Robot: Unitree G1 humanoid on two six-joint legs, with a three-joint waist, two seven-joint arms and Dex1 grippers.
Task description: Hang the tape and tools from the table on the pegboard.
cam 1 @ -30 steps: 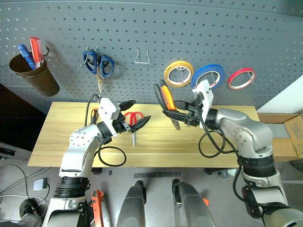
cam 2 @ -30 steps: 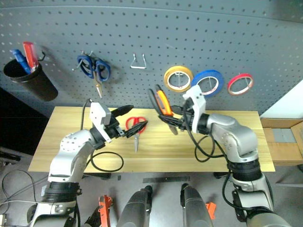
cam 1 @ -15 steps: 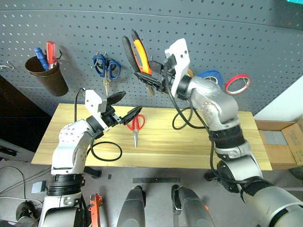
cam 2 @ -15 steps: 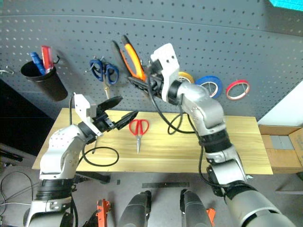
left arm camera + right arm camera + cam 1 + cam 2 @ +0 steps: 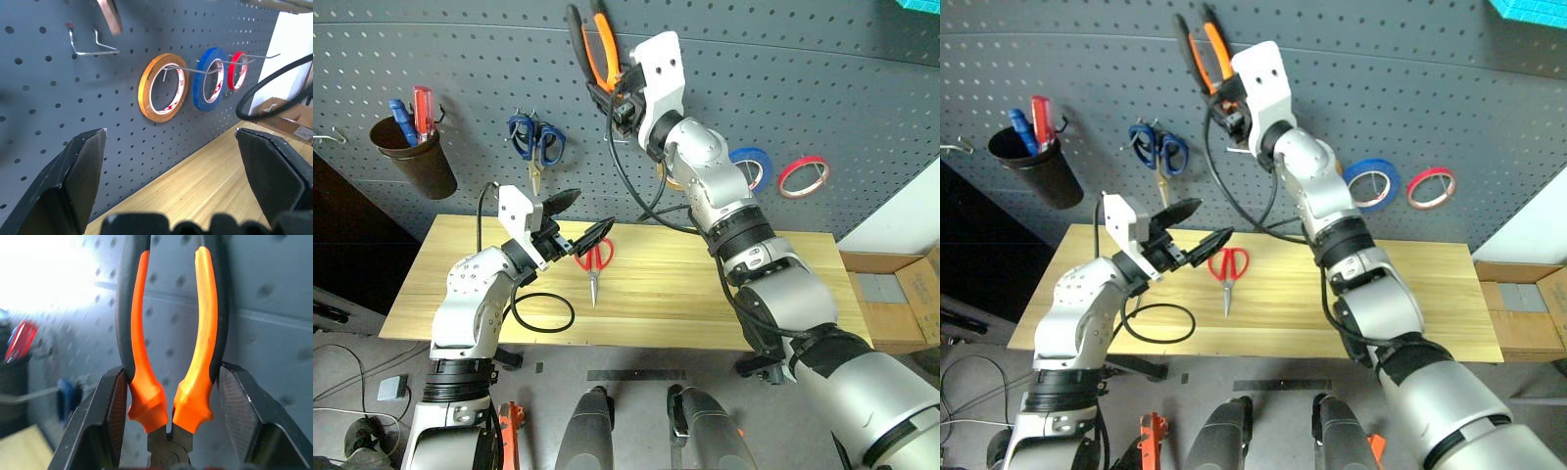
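Observation:
High against the dark grey pegboard [image 5: 842, 78], my right gripper [image 5: 611, 95] is shut on the pliers [image 5: 591, 41], whose orange-and-black handles [image 5: 168, 342] point upward. Its fingers [image 5: 110, 411] clamp the pliers just above the pivot. The red-handled scissors [image 5: 594, 259] lie flat on the light wood table [image 5: 705, 304], blades toward me. Just left of and above them hovers my left gripper [image 5: 578, 217], open and holding nothing. The dark blue tape [image 5: 201, 84] hangs on a long hook on the pegboard, between a yellow roll [image 5: 146, 88] and a red roll [image 5: 803, 174].
Blue-handled scissors [image 5: 536, 142] hang on the board at the left, beside a dark cup [image 5: 411, 162] of screwdrivers. A bare wire hook [image 5: 90, 45] sits left of the yellow roll. A cardboard box [image 5: 891, 294] stands beyond the table's right end.
My right arm has carried the pliers up and leftward, from above the table to high on the pegboard. The left gripper has stayed open near the scissors. The camera has shifted.

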